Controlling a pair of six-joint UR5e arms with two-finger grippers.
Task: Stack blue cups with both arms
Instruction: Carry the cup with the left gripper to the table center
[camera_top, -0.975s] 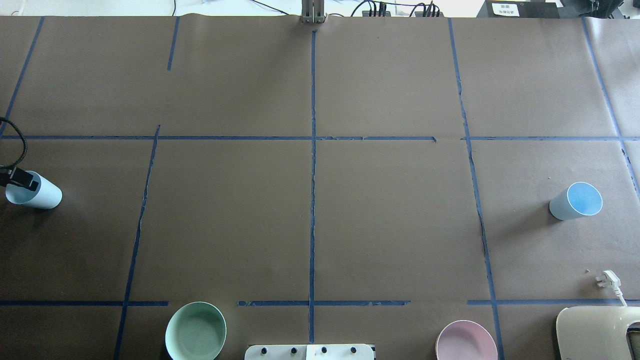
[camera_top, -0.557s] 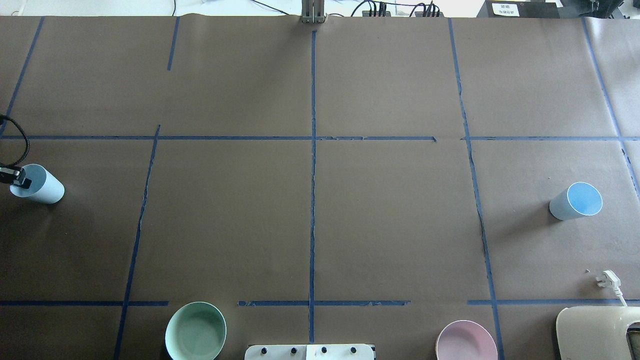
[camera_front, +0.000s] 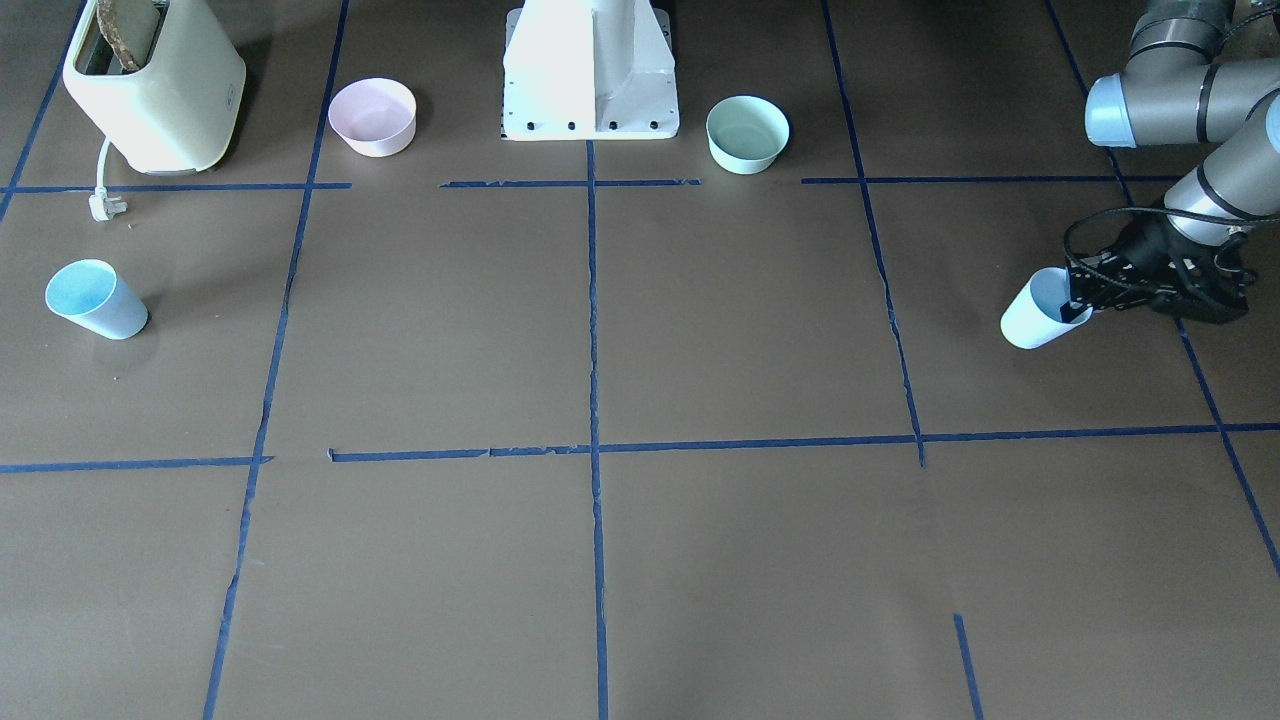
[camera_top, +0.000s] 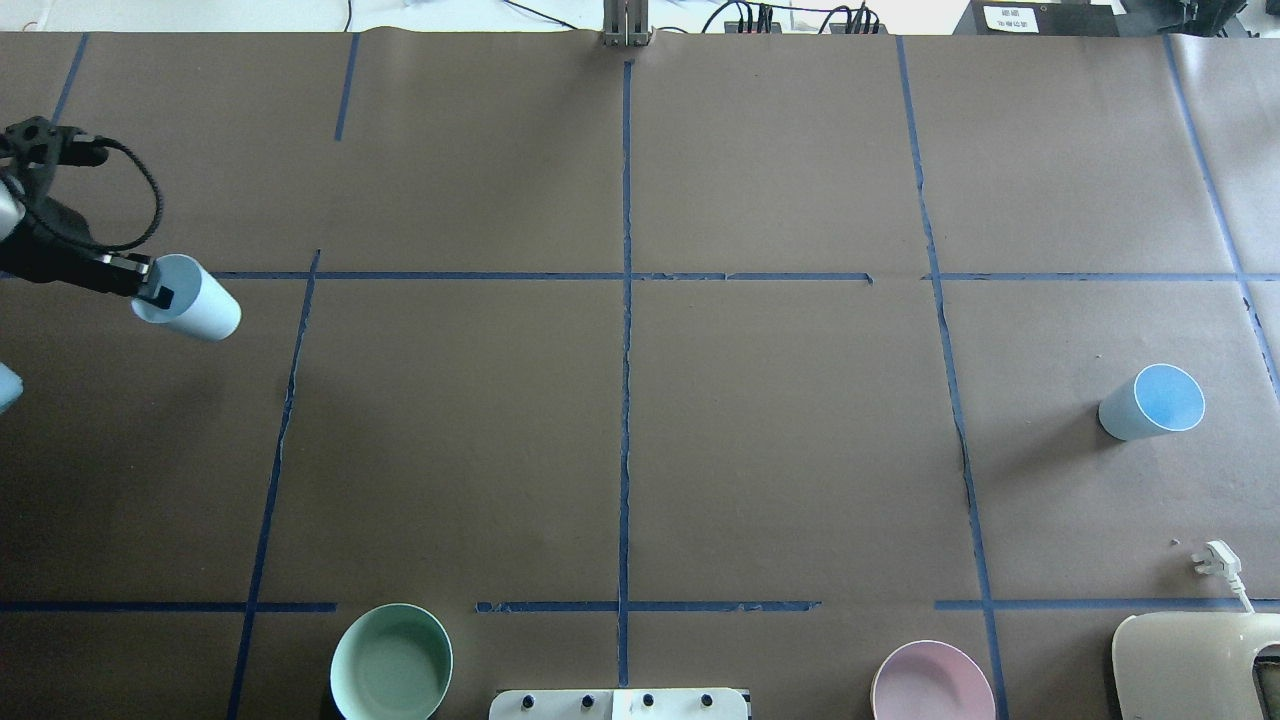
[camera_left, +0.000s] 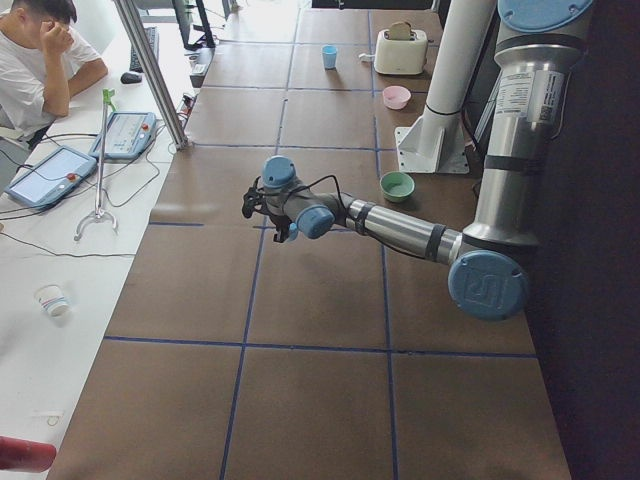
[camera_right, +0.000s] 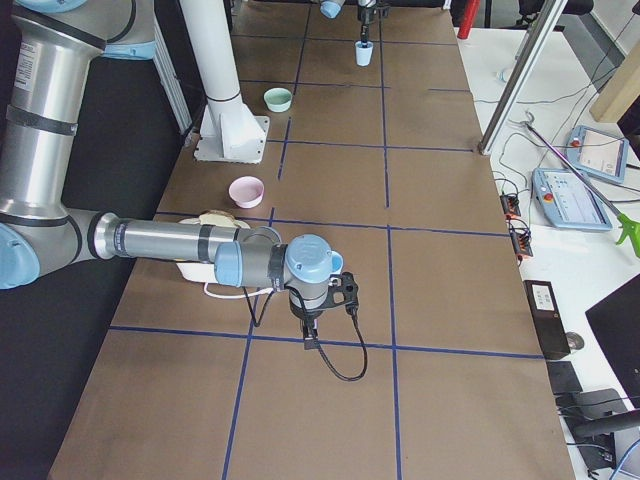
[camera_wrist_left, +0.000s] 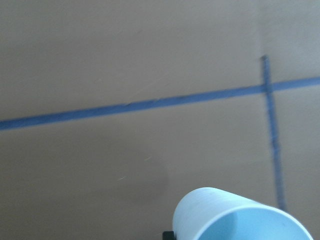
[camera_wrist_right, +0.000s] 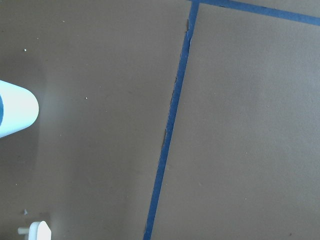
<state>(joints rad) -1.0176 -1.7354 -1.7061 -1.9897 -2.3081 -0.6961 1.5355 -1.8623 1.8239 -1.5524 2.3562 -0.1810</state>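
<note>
My left gripper (camera_top: 150, 290) is shut on the rim of a pale blue cup (camera_top: 190, 305) and holds it tilted above the table at the left. The front view shows the same gripper (camera_front: 1078, 297) and cup (camera_front: 1035, 318). The cup's rim fills the bottom of the left wrist view (camera_wrist_left: 240, 215). The second blue cup (camera_top: 1150, 402) stands on the table at the right, also in the front view (camera_front: 95, 298) and at the right wrist view's left edge (camera_wrist_right: 15, 115). My right gripper (camera_right: 305, 335) shows only in the exterior right view, low over the table; I cannot tell if it is open.
A mint-green bowl (camera_top: 391, 662) and a pink bowl (camera_top: 932, 685) sit either side of the white pedestal (camera_front: 590, 70). A cream toaster (camera_top: 1195, 665) with a loose plug (camera_top: 1215, 558) stands at the near right corner. A person (camera_left: 40, 60) sits beyond the table.
My left gripper has carried its blue cup up off the table, away from the robot and to the right. The right-hand cup has not moved.
</note>
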